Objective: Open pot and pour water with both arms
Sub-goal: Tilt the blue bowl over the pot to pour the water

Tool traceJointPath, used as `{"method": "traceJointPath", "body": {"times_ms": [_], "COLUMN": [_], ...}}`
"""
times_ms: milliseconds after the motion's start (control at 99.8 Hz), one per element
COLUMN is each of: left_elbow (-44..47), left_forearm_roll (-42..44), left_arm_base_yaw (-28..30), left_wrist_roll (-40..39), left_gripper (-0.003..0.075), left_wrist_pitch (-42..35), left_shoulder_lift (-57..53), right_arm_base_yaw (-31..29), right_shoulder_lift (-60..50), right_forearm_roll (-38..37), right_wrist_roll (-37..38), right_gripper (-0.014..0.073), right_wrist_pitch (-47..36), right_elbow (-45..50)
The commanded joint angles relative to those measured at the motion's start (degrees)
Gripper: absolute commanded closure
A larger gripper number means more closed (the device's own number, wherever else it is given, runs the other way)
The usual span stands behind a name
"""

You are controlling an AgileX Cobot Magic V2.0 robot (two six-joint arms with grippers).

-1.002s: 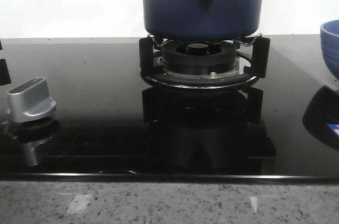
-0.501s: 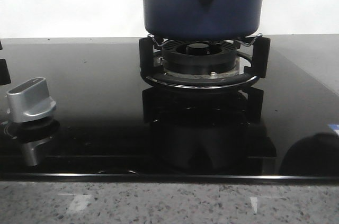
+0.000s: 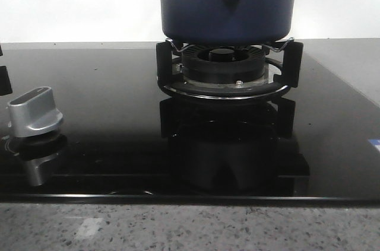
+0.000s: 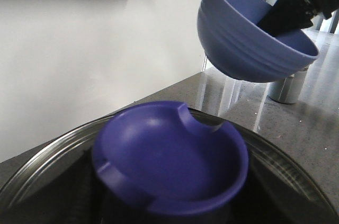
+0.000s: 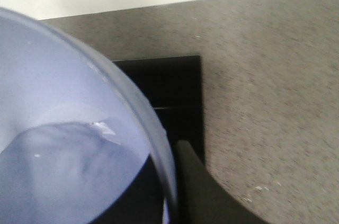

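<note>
One right-arm jaws' clamp on tilted bowl (image 4: 254,36) rim, aloft beside pot (image 3: 227,3); left jaws' state indiscernible.

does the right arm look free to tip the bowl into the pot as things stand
Probably not yet. The right gripper holds the light blue bowl up in the air, but the glass lid with its blue knob looks to be covering the pot.
</note>
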Motion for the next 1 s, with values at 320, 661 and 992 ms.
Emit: {"method": "traceJointPath", "body": {"times_ms": [320, 661, 992], "left_elbow": [-1.80, -1.80, -1.80], "left_forearm_roll": [-7.97, -7.97, -7.97], "left_arm_base_yaw": [-0.38, -0.38, -0.38], "left_wrist_roll": [-0.08, -0.08, -0.08], "left_gripper": [0.0468, 0.0468, 0.0468], "left_wrist_pitch": [2.33, 1.63, 1.30], "left_shoulder_lift": [-1.80, -1.80, -1.80], "right_arm_base_yaw": [11.10, 17.15, 24.21], "right_shoulder_lift": [7.04, 8.93, 11.47], "right_forearm_roll": [-8.51, -25.27, -46.67], "right_wrist_roll": [-0.38, -0.28, 3.97], "right_gripper": [0.0659, 0.0659, 0.0659], "right_wrist_pitch": [-7.16, -14.93, -13.73], "right_elbow": [-7.16, -7.16, -6.75]}}
